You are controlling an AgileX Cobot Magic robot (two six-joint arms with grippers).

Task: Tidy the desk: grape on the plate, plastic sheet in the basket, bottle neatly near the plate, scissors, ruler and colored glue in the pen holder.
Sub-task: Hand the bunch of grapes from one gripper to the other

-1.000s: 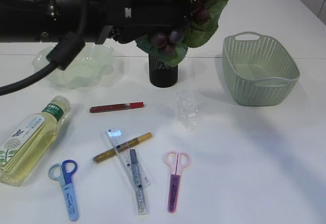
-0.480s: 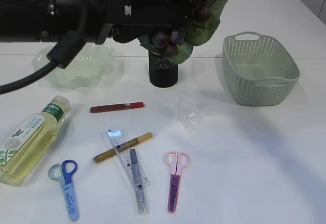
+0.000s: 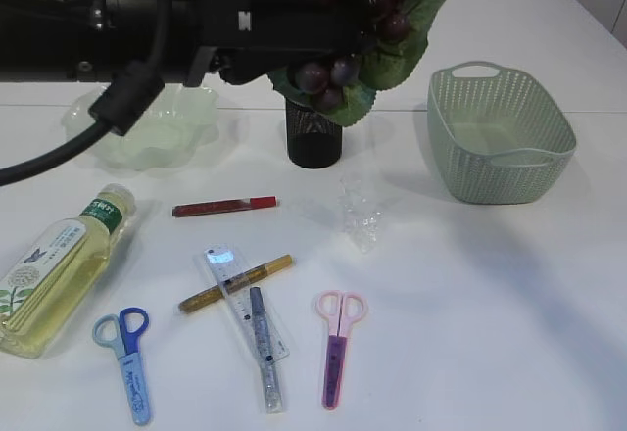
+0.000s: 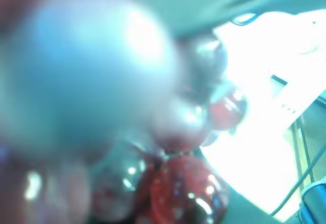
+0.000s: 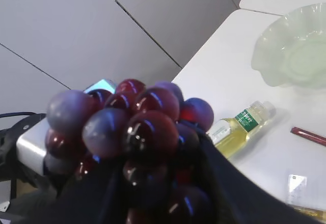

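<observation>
A bunch of dark red grapes (image 3: 338, 15) with green leaves hangs high over the black pen holder (image 3: 313, 142). My left arm reaches it from the left, and its gripper (image 3: 284, 34) shows in front of the fruit. The left wrist view shows mostly blurred grapes (image 4: 183, 183). My right gripper (image 5: 158, 147) has dark fingers on both sides of the bunch (image 5: 142, 127). The green plate (image 3: 147, 132) and the bottle (image 3: 54, 274) are at the left. The plastic sheet (image 3: 361, 214), ruler (image 3: 220, 260), blue scissors (image 3: 127, 358) and pink scissors (image 3: 336, 348) lie on the table.
The green basket (image 3: 500, 137) stands at the back right. Red glue (image 3: 225, 206), gold glue (image 3: 235, 284) and silver glue (image 3: 263, 348) lie in the middle. The right wrist view shows the plate (image 5: 290, 51) and bottle (image 5: 239, 127) below.
The grape bunch and its leaves have shifted slightly right and up. The left arm's visible links and the things on the table have not moved.
</observation>
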